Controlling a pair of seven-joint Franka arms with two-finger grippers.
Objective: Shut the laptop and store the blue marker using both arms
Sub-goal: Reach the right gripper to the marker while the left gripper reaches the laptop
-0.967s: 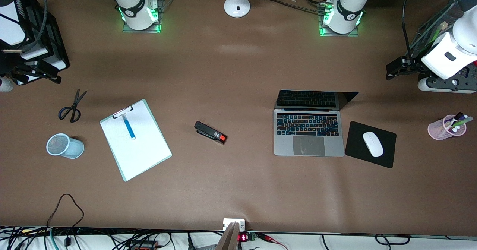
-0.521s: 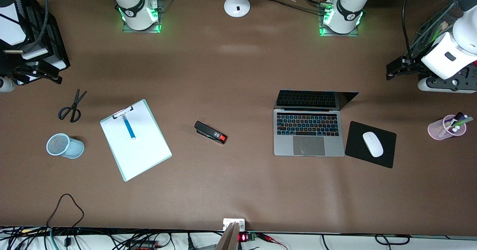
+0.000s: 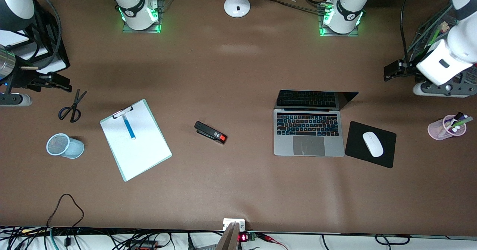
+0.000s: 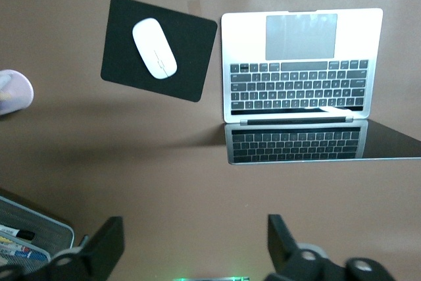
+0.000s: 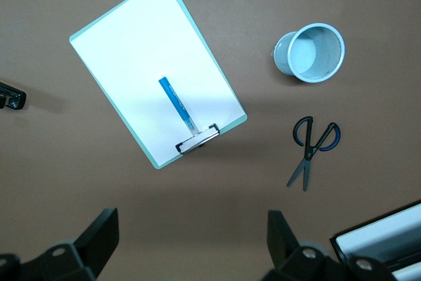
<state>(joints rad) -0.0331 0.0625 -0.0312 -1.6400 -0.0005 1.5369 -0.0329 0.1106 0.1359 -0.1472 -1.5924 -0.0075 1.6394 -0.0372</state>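
Note:
The laptop stands open with its dark screen upright, toward the left arm's end of the table; it also shows in the left wrist view. The blue marker lies on a white clipboard toward the right arm's end, and shows in the right wrist view. My left gripper is open and empty in the air near the table's end, apart from the laptop. My right gripper is open and empty in the air above the scissors, apart from the clipboard.
A white mouse lies on a black mouse pad beside the laptop. A pink cup of markers stands near the left arm's end. A black stapler lies mid-table. A pale blue mesh cup lies beside the clipboard.
My right gripper has moved a little in over the table toward the scissors. My left gripper has barely moved. Nothing on the table has moved.

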